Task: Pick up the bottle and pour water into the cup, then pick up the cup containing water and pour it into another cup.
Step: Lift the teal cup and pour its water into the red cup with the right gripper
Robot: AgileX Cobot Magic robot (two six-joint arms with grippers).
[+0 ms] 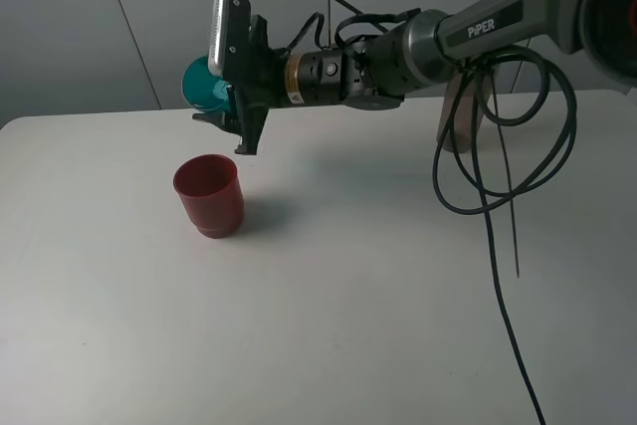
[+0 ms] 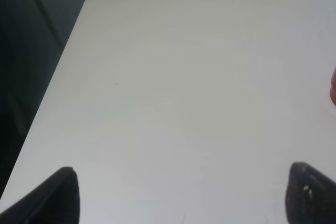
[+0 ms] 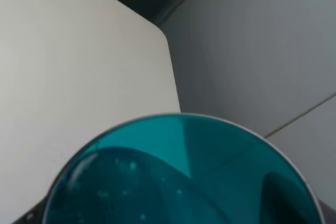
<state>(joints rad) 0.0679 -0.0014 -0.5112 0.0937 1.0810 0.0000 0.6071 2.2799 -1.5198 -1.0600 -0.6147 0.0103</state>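
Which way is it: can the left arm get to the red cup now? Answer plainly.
Probably yes. The left gripper stands open with only bare table between it and the red cup. The right gripper, shut on the teal cup, hangs close above and could crowd it.

The white desk [image 1: 348, 306] has a smooth matte top with rounded corners. A dark red cup [image 1: 209, 196] stands upright on it, left of centre, mouth up. A smoky brown bottle [image 1: 453, 131], partly hidden, stands well apart from it near the far right edge.
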